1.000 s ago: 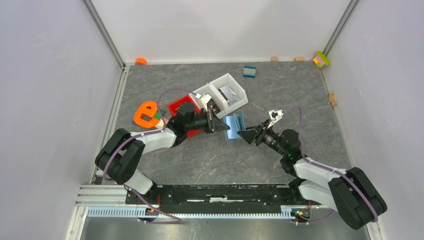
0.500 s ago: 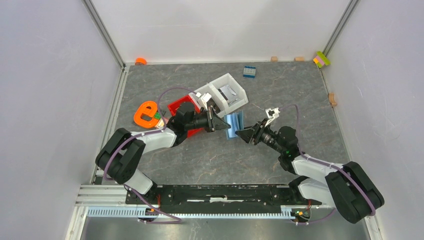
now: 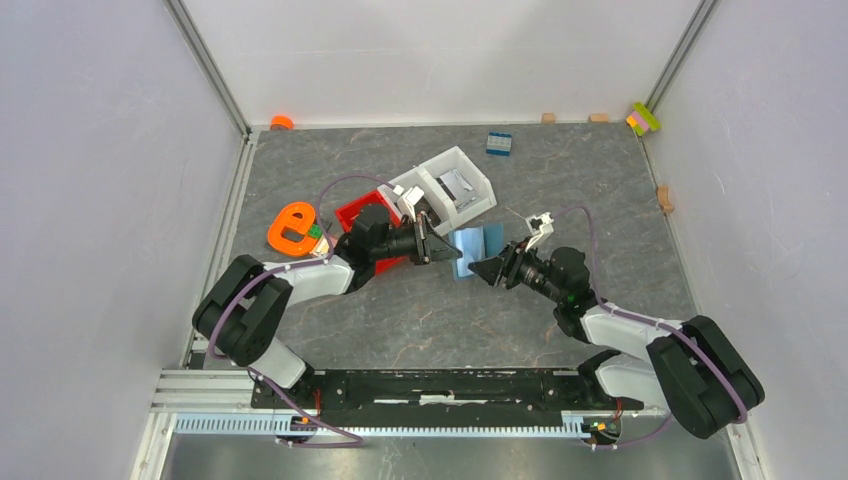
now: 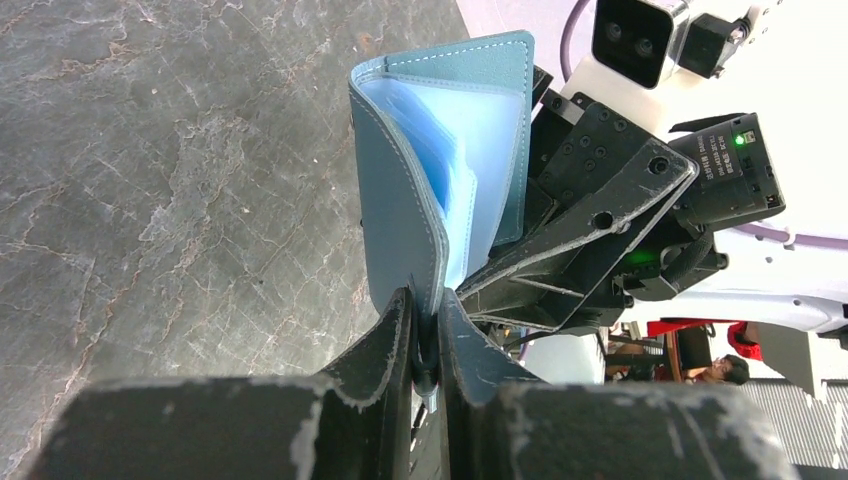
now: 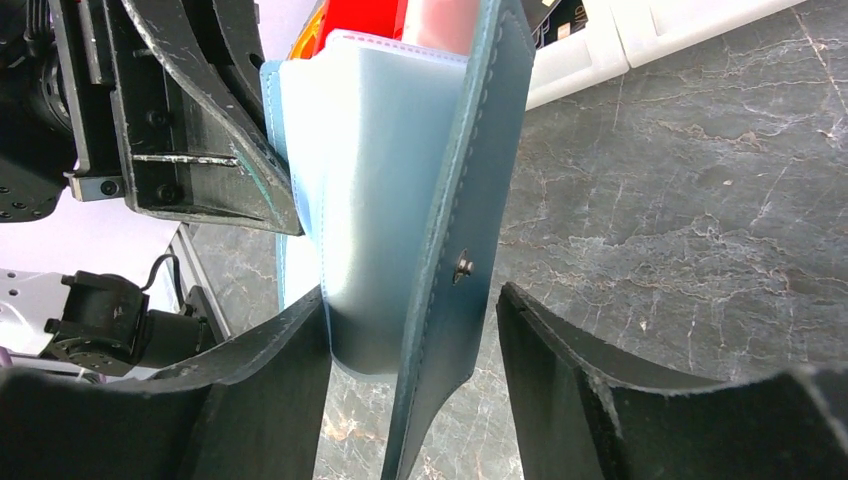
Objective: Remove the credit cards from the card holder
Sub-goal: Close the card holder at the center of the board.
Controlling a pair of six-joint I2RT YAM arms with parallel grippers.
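Far left on the grey marbled tabletop [image 3: 420, 310] I note an orange plastic piece with a hole through it [image 3: 292, 228], lying flat beside the left arm. Next along is a red open-topped plastic bin [image 3: 358, 211], partly hidden behind that arm's wrist. Just beside it to the right is a white open-topped plastic bin [image 3: 447, 183], set at an angle. The left gripper [image 4: 425, 315] reaches rightward in front of these bins. Its fingers are pressed together on the edge of one cover of the small teal-blue folding card holder [image 3: 473, 245]; through the left wrist camera I see that cover pinched tight between both pads. The card holder is at mid-table between the two grippers, just in front of the white bin. It stands on edge and is spread open like a book, with pale-blue clear sleeves fanned inside. What the sleeves hold I cannot tell, nor whether the lower edge touches the tabletop. The right gripper [image 5: 412, 300] comes in from the right, jaws apart, straddling the other cover, the one with a small metal snap stud [image 5: 462, 266]. One finger lies against the sleeves; the other stands clear of the cover with a gap. Near the back wall sits a small blue studded brick [image 3: 499, 143]. Far right are a pink, yellow and green block stack [image 3: 644, 118] in the back corner and a small tan block [image 3: 664, 197] by the right wall.
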